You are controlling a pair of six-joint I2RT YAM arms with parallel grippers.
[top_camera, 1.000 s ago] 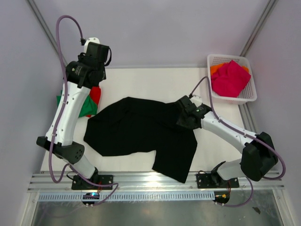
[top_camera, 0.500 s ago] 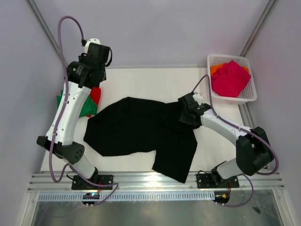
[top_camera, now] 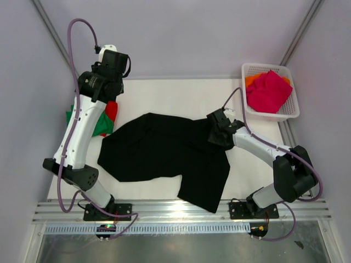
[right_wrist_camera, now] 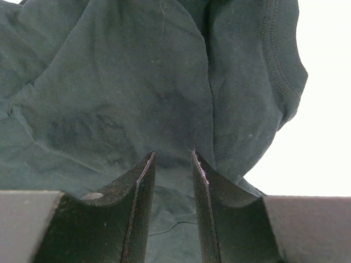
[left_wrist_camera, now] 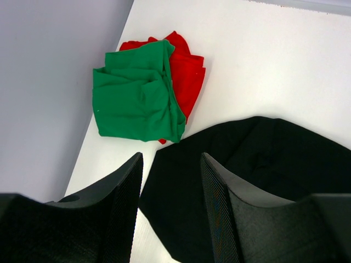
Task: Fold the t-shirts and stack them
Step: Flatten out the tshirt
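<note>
The black t-shirt [top_camera: 164, 150] lies unfolded and rumpled across the middle of the desk [top_camera: 181, 93], with 1 flap trailing toward the near edge. The right hand [right_wrist_camera: 171, 156] is low over the shirt's far right side, beside a stitched hem. Its fingers stand a narrow gap apart with dark cloth showing between them, and whether they pinch a fold cannot be told.

The left hand [left_wrist_camera: 171, 211] hangs spread and empty over the shirt's left end. Just beside that end, the green t-shirt [left_wrist_camera: 134, 93] lies on the red t-shirt [left_wrist_camera: 186, 68]. The pink t-shirt [top_camera: 269, 90] and orange t-shirt [top_camera: 252, 79] sit in the basket [top_camera: 258, 67].

A 1-sided pull would likely bunch the black cloth rather than flatten it. Dragging it leftward could also upset the green and red shirts.
</note>
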